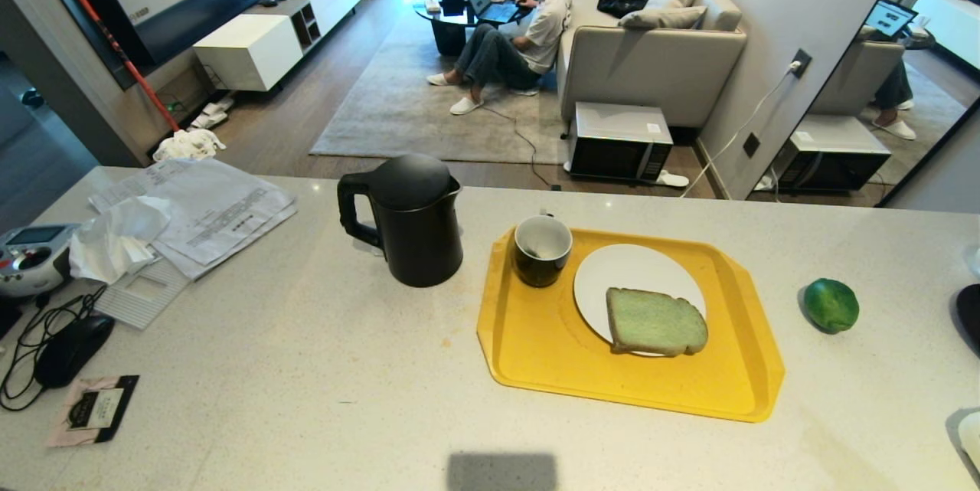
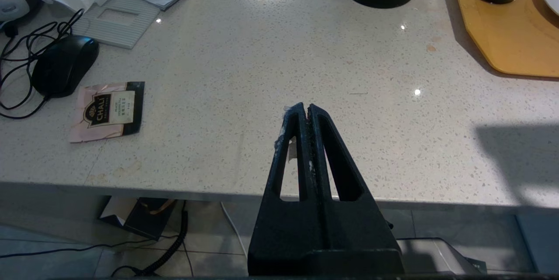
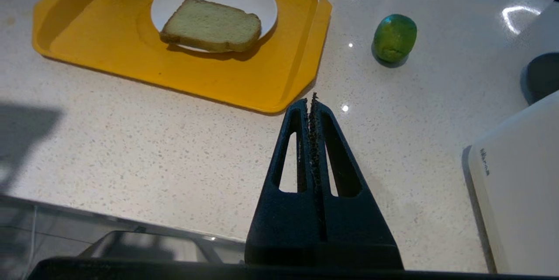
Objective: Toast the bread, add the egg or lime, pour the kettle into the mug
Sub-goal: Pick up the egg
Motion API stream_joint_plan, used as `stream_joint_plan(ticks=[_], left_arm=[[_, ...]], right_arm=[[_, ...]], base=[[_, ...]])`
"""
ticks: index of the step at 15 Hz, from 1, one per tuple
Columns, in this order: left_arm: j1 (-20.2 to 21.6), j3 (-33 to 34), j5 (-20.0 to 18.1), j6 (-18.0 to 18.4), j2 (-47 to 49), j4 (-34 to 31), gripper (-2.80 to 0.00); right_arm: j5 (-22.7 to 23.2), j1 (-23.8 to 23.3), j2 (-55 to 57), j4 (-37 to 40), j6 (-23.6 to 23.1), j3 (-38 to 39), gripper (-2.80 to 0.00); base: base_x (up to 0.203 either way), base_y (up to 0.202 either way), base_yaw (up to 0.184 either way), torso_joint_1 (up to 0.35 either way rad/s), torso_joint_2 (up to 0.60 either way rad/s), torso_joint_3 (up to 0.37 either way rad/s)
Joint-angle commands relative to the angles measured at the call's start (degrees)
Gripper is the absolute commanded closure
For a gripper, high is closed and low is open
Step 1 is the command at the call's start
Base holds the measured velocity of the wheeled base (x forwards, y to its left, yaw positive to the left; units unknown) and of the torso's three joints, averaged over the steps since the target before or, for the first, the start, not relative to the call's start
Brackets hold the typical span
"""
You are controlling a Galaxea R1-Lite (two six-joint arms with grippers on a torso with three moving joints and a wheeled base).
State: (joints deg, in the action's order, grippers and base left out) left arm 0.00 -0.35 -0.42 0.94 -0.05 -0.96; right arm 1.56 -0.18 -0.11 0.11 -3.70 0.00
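Left gripper [image 2: 305, 107]: clenched, empty, over bare counter [image 2: 244, 96]
Right gripper [image 3: 311, 98]: clenched, empty, near tray [image 3: 244, 79]
Bread [image 1: 655, 321]: on plate [image 1: 612, 276]
Lime [image 1: 831, 305]: beside tray
Head view only: person [image 1: 521, 27] on floor

bright, even indoor light w/ daylight from the far end of the room; soft short shadows under kettle [image 1: 406, 219], lime [image 1: 831, 305] and tray [image 1: 536, 338], plus a dark square shadow at the counter [image 1: 306, 368] near edge. ring-shaped lamp glare and small specular dots on the stone in wrist views. sharp throughout, strong wide-angle bending at head view edges.
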Motion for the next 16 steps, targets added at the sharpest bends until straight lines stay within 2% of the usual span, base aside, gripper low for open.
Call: stream_joint_plan(ticks=[1, 7, 16], left_arm=[[0.0, 0.0, 0.0, 0.0, 0.0, 0.0, 0.00], [0.0, 0.0, 0.0, 0.0, 0.0, 0.0, 0.00], [0.0, 0.0, 0.0, 0.1, 0.0, 0.0, 0.00]], right_arm=[[-0.5, 0.1, 0.1, 0.1, 0.9, 0.0, 0.00], [-0.2, 0.0, 0.1, 0.2, 0.3, 0.0, 0.00], [0.0, 0.0, 0.1, 0.1, -0.7, 0.0, 0.00]], base=[[0.000, 0.000, 0.000, 0.000, 0.00, 0.000], [0.002, 0.001, -0.014, 0.000, 0.00, -0.001], [0.001, 0.010, -0.171, 0.002, 0.00, 0.001]])
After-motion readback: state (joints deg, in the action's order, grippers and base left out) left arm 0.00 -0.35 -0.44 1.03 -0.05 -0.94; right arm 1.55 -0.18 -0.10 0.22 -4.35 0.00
